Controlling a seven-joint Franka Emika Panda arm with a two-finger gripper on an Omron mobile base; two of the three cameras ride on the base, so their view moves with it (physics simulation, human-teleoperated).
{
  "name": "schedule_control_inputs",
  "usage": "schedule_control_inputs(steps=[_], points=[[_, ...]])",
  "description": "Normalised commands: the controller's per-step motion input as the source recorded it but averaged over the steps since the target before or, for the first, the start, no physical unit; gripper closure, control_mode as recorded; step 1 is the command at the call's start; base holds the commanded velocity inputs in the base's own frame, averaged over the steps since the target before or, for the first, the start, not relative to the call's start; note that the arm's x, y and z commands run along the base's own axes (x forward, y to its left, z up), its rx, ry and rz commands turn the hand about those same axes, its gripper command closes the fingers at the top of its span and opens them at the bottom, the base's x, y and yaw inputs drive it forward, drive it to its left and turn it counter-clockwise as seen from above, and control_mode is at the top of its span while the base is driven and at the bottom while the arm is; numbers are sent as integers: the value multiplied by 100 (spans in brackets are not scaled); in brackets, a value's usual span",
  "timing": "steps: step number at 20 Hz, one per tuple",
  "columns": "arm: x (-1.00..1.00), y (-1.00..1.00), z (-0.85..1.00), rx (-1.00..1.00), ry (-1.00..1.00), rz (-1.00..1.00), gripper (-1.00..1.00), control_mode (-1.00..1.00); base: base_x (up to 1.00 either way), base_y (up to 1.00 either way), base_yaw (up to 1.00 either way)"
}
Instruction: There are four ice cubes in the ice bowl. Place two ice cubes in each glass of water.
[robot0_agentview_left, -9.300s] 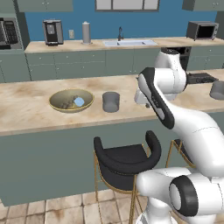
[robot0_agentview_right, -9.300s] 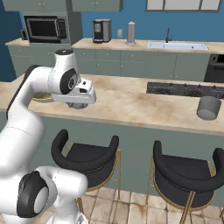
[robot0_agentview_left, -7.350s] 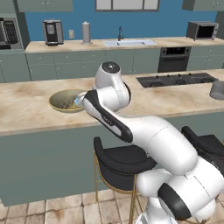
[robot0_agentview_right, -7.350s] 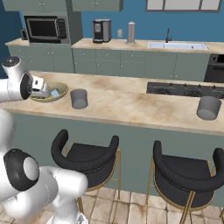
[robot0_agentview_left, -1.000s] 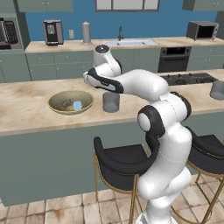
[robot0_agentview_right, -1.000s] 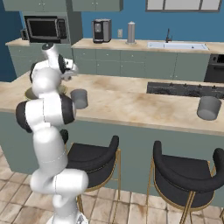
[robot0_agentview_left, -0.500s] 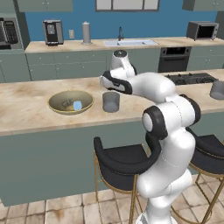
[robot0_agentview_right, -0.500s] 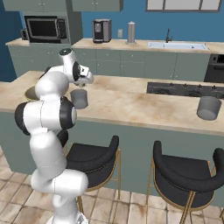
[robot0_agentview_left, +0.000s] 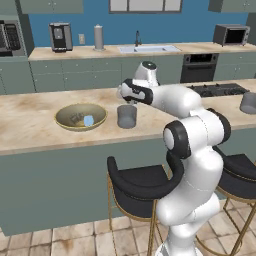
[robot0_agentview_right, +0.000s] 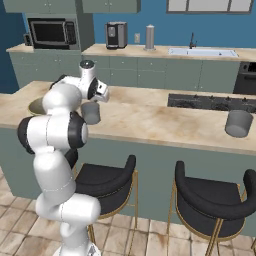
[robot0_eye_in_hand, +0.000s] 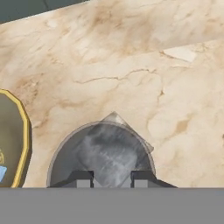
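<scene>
On the marble island counter (robot0_agentview_left: 30, 125), the ice bowl (robot0_agentview_left: 80, 117) sits at left, olive-gold with brassy rim, one pale blue ice cube (robot0_agentview_left: 88, 120) visible inside. Other cubes can't be made out in the bowl. Just beside it to the right stands the near glass of water (robot0_agentview_left: 127, 116), grey short tumbler, upright, not touching the bowl. The second glass of water (robot0_agentview_right: 238, 123) is well apart at the far right end of the same counter, near the black cooktop (robot0_agentview_right: 210, 103).

White arm reaches over from the right, gripper (robot0_agentview_left: 121, 91) hanging directly above the near glass, clear of its rim. From the hand view the fingertips (robot0_eye_in_hand: 83, 178) poke up at the bottom with a narrow gap between them, looking straight down into the glass (robot0_eye_in_hand: 101, 155); the bowl's gold rim (robot0_eye_in_hand: 22, 131) with a sliver of blue cube (robot0_eye_in_hand: 2, 172) at the left edge. Jaws look narrow; can't tell whether a cube is pinched between them, nothing blue seen there. Glass interior is grey and mottled, no cube clearly readable inside.

Back counter: coffee machine (robot0_agentview_left: 60, 36), tall pale grey canister (robot0_agentview_left: 98, 37), sink with tap (robot0_agentview_left: 146, 47), microwave (robot0_agentview_left: 231, 34) at right, another microwave (robot0_agentview_right: 51, 32) at left. Two dark bar stools (robot0_agentview_right: 215, 205) with gold legs stand in front of the island. No brands, labels or writing legible anywhere.
</scene>
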Motion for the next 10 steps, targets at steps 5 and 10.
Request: schedule_control_inputs(steps=[5, 10], points=[[7, 27, -1, 0, 2, -1, 100, -100, 0, 0, 0], [4, 41, -4, 0, 4, -1, 100, -100, 0, 0, 0]])
